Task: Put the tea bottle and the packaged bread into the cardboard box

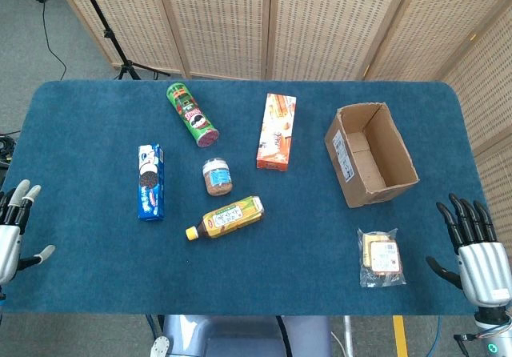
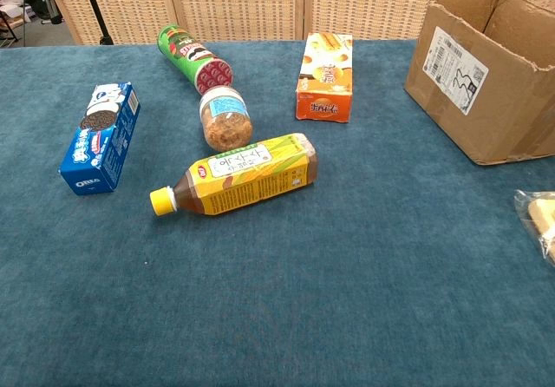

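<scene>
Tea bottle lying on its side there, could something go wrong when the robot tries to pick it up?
Maybe. The tea bottle is squarish and lies flat, so it should not roll away from a hand's fingers. The small jar sits close behind it and could get bumped. The cardboard box stands upright, so a dropped bottle should stay inside.

Tea bottle (image 1: 226,218) lying on the table (image 1: 96,269) well right of the left hand's fingers (image 1: 20,197), jar (image 1: 217,177) just behind it, packaged bread (image 1: 381,257) left of the right hand's fingers (image 1: 468,217), cardboard box (image 1: 370,154) behind the bread.
</scene>
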`<state>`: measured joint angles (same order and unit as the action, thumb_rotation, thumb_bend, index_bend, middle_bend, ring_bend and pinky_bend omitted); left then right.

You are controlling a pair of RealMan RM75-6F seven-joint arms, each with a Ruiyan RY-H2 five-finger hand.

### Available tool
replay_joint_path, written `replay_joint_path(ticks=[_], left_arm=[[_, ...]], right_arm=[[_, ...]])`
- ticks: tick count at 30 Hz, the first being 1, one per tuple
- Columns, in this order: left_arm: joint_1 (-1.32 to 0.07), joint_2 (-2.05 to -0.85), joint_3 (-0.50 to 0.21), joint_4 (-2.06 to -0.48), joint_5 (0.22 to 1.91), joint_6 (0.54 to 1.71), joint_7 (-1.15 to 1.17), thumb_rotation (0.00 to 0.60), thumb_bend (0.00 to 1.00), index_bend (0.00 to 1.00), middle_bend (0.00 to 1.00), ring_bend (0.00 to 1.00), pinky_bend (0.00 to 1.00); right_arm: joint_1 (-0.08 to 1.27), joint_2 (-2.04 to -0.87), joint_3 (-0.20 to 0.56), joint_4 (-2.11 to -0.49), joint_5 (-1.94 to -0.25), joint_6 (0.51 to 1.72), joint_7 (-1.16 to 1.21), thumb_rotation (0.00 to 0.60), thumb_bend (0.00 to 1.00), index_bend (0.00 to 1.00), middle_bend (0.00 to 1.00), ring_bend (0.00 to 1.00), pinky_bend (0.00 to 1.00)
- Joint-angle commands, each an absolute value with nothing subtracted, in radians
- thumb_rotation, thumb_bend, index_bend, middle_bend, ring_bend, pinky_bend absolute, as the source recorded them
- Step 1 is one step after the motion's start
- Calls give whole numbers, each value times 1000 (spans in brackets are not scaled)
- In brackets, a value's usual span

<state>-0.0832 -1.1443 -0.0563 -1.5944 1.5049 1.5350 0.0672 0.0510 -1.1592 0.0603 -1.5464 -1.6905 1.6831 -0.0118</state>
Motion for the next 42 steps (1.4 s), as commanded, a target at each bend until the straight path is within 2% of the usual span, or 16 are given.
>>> replay_joint_path(ticks=[1,10,15,19,23,28,33,38,42], left_arm=[[-82,-1140,-55,-1601,1501,1533,71,600,0,0,0,0,0],[-81,-1136,-54,-1609,1503,1531,73,600,0,0,0,0,0],[-81,-1132,-58,-1616,1503,1535,66,600,0,0,0,0,0],[-78,-1125,-62,-1621,1497,1539,54,600,0,0,0,0,0],[-75,-1114,-65,-1622,1522,1562,4,600,0,0,0,0,0],[-69,-1114,-62,-1604,1545,1584,-33,600,0,0,0,0,0],[-75,-1108,-65,-1604,1527,1562,-40,600,0,0,0,0,0],[-83,-1109,-69,-1604,1512,1542,-36,600,0,0,0,0,0],[-96,-1114,-76,-1595,1481,1507,-32,600,0,0,0,0,0]], right_arm=[[52,-1158,58,-1546,-1693,1680,-7,600,0,0,0,0,0],[61,-1150,41,-1543,-1719,1664,19,600,0,0,0,0,0],[122,-1128,1,-1554,-1828,1612,128,600,0,0,0,0,0],[214,-1096,-8,-1615,-1934,1523,108,600,0,0,0,0,0],[347,-1079,15,-1752,-1963,1343,97,600,0,17,0,0,0],[500,-1128,103,-1825,-1850,1107,34,600,0,54,0,0,0],[614,-1247,177,-1826,-1684,915,-116,600,0,68,10,0,0],[701,-1383,238,-1760,-1545,821,-270,600,0,113,69,0,25],[751,-1480,264,-1685,-1432,785,-378,600,0,122,77,0,29]])
